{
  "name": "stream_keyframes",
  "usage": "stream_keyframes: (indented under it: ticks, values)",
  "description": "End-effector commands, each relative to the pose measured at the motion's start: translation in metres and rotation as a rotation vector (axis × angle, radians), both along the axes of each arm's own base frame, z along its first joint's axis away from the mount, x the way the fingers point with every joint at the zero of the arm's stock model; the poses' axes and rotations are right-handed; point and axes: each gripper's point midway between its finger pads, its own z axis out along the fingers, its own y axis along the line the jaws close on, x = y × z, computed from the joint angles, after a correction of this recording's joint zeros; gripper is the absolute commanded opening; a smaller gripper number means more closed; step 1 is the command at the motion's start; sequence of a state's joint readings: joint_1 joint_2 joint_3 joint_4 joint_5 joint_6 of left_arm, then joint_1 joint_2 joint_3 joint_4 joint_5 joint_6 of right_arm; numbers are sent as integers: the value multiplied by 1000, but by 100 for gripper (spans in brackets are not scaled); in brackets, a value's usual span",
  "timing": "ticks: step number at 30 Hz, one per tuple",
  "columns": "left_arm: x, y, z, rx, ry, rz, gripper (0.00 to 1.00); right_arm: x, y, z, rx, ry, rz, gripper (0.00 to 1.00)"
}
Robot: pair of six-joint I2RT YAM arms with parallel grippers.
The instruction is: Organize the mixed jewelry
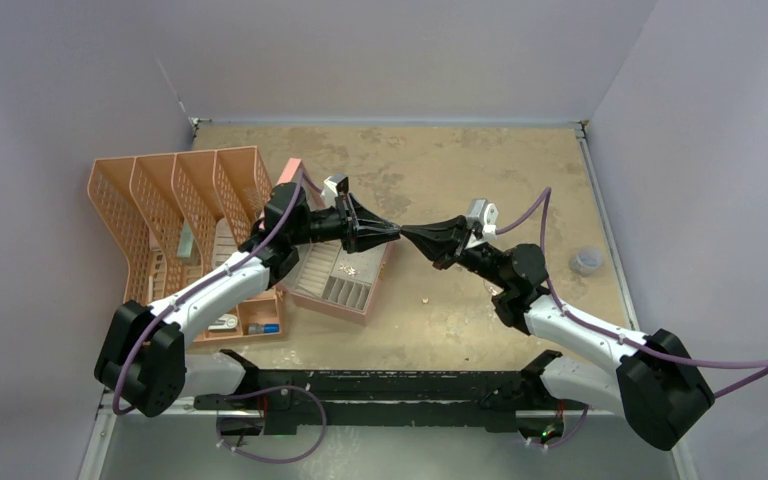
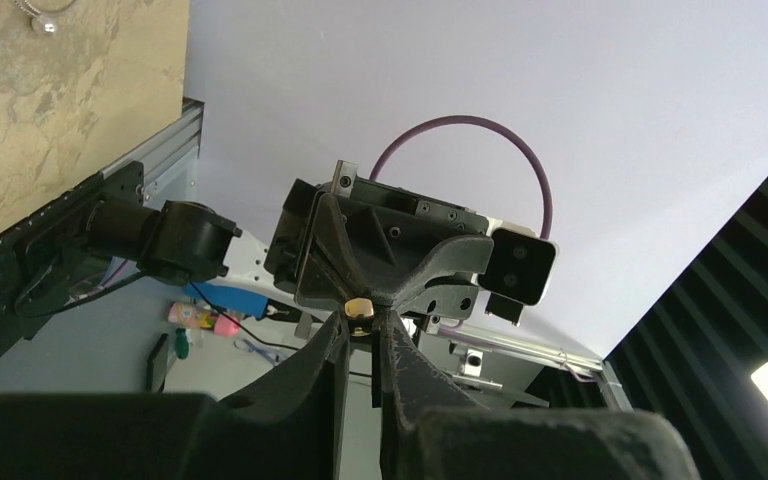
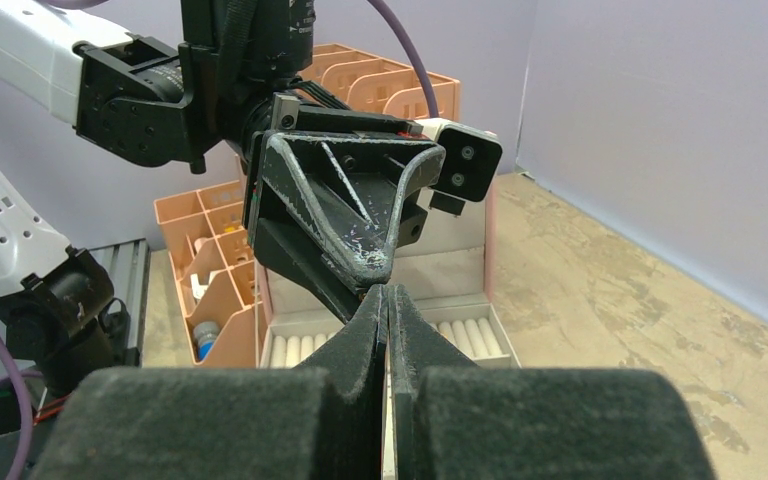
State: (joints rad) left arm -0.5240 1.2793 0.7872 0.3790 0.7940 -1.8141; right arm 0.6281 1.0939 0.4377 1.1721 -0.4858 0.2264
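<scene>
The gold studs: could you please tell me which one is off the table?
The stud held in the air where left gripper and right gripper meet tip to tip. A second stud lies on the table; further studs sit in the pink box.

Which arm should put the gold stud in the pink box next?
Left. The left fingers flank the stud at the right fingers' tips, and that arm hangs over the box; the right one doesn't.

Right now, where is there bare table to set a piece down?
Bare: the far tabletop behind the left gripper and right gripper, and the near patch between jewelry box and right arm, save one loose gold piece. Crowded: the left, with pink file organizer and box; the centre, where grippers meet.
</scene>
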Motion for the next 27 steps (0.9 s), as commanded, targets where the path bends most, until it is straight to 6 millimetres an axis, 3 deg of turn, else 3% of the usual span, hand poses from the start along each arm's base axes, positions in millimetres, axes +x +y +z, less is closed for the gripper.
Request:
stream_keyframes:
  ticks: [1, 6, 9, 21, 25, 27]
  values:
    - [-3, -1, 14, -25, -30, -20, 8, -7, 1, 19, 37, -73, 17, 0]
    - [-3, -1, 12, -18, -33, -17, 6, -3, 0, 21, 60, -18, 6, 1]
    - [-2, 1, 11, -6, -37, 3, 4, 3, 1, 21, 59, 26, -11, 9]
    - [16, 26, 9, 96, -96, 153, 3, -9, -12, 32, 97, 52, -25, 32]
    - [24, 34, 4, 189, -144, 211, 3, -12, -19, 37, 116, 84, -42, 39]
    - [28, 41, -7, 293, -150, 243, 3, -11, -24, 39, 141, 107, -62, 42]
